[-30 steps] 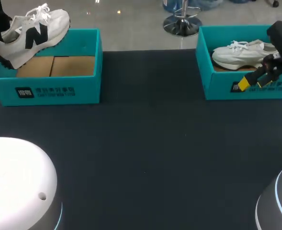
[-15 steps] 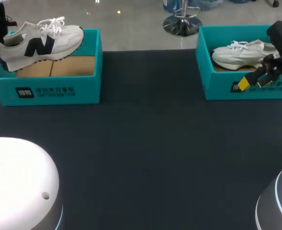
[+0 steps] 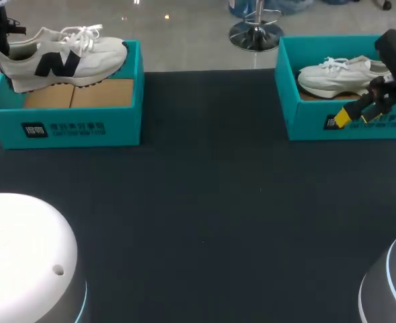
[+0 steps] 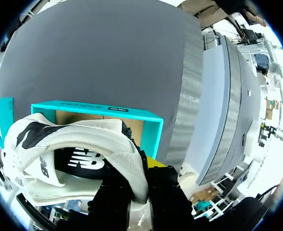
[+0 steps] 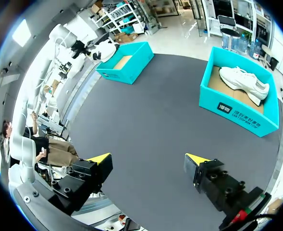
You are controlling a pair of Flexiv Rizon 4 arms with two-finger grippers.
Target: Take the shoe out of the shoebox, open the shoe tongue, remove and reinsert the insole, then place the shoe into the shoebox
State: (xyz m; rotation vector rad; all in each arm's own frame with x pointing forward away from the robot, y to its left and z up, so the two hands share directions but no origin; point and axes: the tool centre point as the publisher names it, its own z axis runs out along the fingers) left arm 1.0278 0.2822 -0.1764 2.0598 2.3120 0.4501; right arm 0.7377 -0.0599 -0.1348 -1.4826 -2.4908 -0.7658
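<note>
Left fingers [image 4: 166, 187] clamped on shoe [image 4: 83, 139] heel, wrist and head views | right fingers [image 5: 196, 161] apart | head view: shoe over shoebox [image 3: 83, 124]

1. Desk [image 3: 204, 202], far L: shoebox [image 3: 63, 118], w/ shoe [image 3: 63, 57] above its open top, heel to L, toe toward R wall.
2. L fingers [image 4: 156, 162] either side of shoe's heel rim.
3. Far R: 2nd box [image 3: 319, 121], another shoe [image 3: 339, 74] inside.
4. R fingers [image 3: 342, 118] spread apart, on near side of 2nd box.
</note>
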